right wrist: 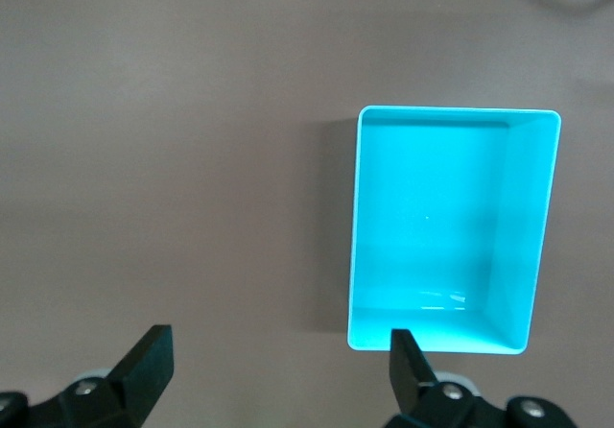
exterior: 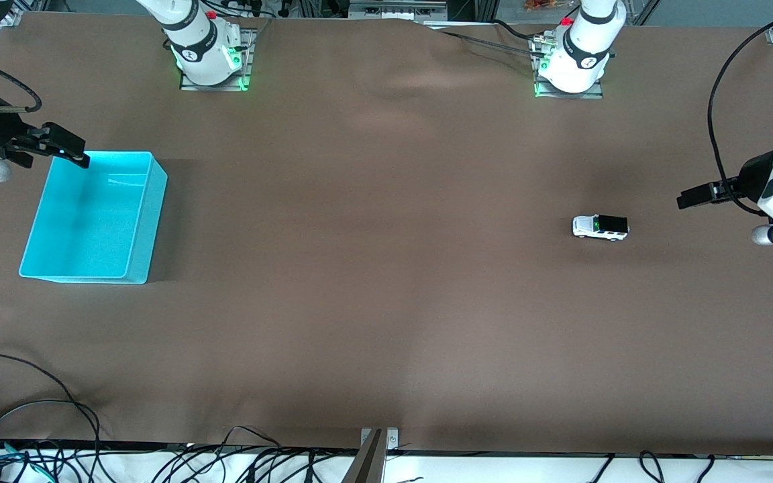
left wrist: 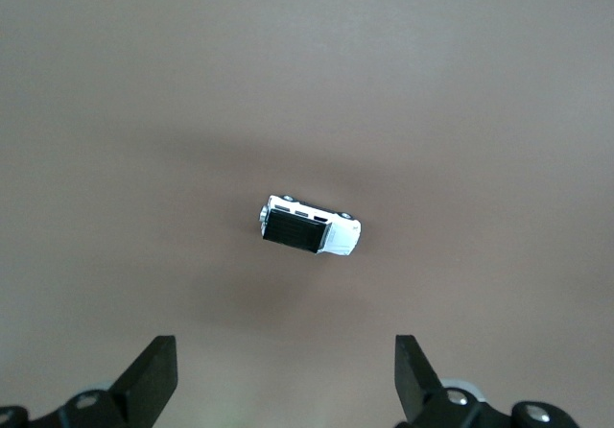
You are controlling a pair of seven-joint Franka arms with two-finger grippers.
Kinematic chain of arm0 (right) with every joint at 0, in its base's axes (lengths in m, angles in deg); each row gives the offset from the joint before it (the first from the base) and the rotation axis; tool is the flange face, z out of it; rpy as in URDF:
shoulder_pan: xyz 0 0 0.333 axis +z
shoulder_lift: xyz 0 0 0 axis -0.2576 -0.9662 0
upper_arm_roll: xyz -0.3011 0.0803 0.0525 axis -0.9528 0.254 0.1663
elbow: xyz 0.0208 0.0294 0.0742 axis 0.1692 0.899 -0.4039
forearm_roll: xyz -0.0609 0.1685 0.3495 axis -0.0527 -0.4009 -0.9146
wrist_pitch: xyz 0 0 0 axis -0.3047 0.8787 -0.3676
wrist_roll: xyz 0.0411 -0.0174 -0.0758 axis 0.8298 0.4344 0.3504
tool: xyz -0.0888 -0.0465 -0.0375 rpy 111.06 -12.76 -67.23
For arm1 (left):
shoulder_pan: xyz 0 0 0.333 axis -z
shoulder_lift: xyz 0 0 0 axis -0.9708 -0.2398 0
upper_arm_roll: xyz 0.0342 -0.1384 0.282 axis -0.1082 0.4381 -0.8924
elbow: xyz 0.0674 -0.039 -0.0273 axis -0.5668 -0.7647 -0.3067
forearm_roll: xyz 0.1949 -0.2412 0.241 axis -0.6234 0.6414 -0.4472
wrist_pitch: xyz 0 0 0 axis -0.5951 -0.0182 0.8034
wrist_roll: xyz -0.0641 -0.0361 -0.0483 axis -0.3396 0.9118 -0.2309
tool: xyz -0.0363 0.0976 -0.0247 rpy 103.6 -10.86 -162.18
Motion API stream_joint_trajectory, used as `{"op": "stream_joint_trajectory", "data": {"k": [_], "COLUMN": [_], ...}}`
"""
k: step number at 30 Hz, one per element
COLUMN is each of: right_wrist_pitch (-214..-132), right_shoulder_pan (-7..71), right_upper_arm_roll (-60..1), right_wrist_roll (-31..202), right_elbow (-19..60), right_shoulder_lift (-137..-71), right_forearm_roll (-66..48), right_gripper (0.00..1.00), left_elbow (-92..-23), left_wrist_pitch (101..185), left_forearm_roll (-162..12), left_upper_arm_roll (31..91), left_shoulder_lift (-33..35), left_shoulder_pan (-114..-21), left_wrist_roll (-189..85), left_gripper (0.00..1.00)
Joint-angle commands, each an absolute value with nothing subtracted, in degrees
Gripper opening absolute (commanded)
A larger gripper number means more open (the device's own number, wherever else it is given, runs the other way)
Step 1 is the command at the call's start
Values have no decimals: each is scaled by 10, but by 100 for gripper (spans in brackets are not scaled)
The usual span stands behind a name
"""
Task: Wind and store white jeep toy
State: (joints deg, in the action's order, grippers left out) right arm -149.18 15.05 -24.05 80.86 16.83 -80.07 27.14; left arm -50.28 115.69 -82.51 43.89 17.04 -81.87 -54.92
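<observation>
The white jeep toy [exterior: 600,227], with a black roof, stands on its wheels on the brown table toward the left arm's end. It also shows in the left wrist view [left wrist: 309,227]. My left gripper [exterior: 692,196] hangs open and empty in the air beside the jeep, near the table's end; its fingers [left wrist: 153,378] stand wide apart. The turquoise bin [exterior: 94,217] is empty at the right arm's end and shows in the right wrist view [right wrist: 451,228]. My right gripper [exterior: 64,147] is open and empty over the bin's rim at a corner.
The arm bases [exterior: 209,50] stand along the table's edge farthest from the front camera. Loose black cables [exterior: 37,429] lie at the edge nearest the front camera. A metal bracket [exterior: 376,446] sits at that edge's middle.
</observation>
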Motion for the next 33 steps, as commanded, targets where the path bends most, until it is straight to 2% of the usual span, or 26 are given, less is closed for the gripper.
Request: {"op": "stream_joint_trajectory", "data": {"k": [1, 20, 26, 33], "right_wrist_pitch": [-1489, -1487, -1487, -1486], "right_shoulder_pan": [150, 150, 150, 150], "right_upper_arm_roll": [-237, -231, -232, -230], "right_wrist_roll": [806, 804, 804, 804], "right_elbow": [160, 153, 153, 153], "right_shoulder_lift": [-800, -800, -801, -801], "right_forearm_roll": [278, 278, 278, 279], "right_gripper": [100, 100, 100, 100], "left_elbow": [-500, -515, -565, -651], "left_wrist_pitch": [1159, 1184, 1231, 1333], "left_forearm_roll": [-816, -816, -826, -835], "left_upper_arm_roll": [441, 448, 449, 450], "left_shoulder_lift": [161, 136, 140, 158], "left_shoulder_pan": [-818, -818, -807, -807], "left_wrist_roll": [-642, -987, -1072, -1204], "left_gripper": [100, 100, 100, 100]}}
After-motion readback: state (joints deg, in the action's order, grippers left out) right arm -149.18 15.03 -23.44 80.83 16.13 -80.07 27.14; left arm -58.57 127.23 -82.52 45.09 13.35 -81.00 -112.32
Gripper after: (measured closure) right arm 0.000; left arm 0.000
